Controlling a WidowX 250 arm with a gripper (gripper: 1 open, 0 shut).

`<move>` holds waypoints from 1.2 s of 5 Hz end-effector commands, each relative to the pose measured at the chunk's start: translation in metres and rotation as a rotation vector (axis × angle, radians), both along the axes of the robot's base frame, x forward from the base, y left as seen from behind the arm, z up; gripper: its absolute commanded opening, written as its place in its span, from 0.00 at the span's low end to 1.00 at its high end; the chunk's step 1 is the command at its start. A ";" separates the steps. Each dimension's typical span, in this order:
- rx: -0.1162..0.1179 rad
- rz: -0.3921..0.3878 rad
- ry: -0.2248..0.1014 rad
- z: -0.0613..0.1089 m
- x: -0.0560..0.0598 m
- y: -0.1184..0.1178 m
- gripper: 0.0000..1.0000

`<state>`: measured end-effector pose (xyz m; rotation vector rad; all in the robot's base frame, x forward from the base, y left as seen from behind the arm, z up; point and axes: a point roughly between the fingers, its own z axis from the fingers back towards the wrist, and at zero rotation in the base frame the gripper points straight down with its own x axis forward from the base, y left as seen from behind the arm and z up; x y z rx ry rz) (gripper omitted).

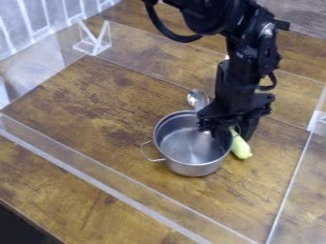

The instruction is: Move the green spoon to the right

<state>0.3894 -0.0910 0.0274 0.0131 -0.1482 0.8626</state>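
One green spoon (pixel 241 146), lengthwise near-far

Pale yellow-green spoon (pixel 241 146) lying flat, just right of pot (pixel 188 145)

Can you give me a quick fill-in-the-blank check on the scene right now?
1. The pale yellow-green spoon lies on the ___ table.
2. It lies just outside the round steel ___.
3. The black gripper points straight ___ over it.
4. A silver metal spoon's bowl shows ___ the pot.

Missing words: wooden; pot; down; behind
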 end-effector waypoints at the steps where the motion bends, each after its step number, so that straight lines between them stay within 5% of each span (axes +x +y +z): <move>1: 0.008 -0.008 -0.016 0.024 0.000 -0.004 0.00; 3: 0.018 0.000 -0.008 0.022 -0.005 -0.012 0.00; 4: 0.022 -0.023 -0.004 0.021 0.003 -0.017 1.00; 5: 0.025 -0.038 -0.002 0.018 0.010 -0.020 0.00; 6: 0.015 -0.021 0.002 0.023 0.013 -0.019 0.00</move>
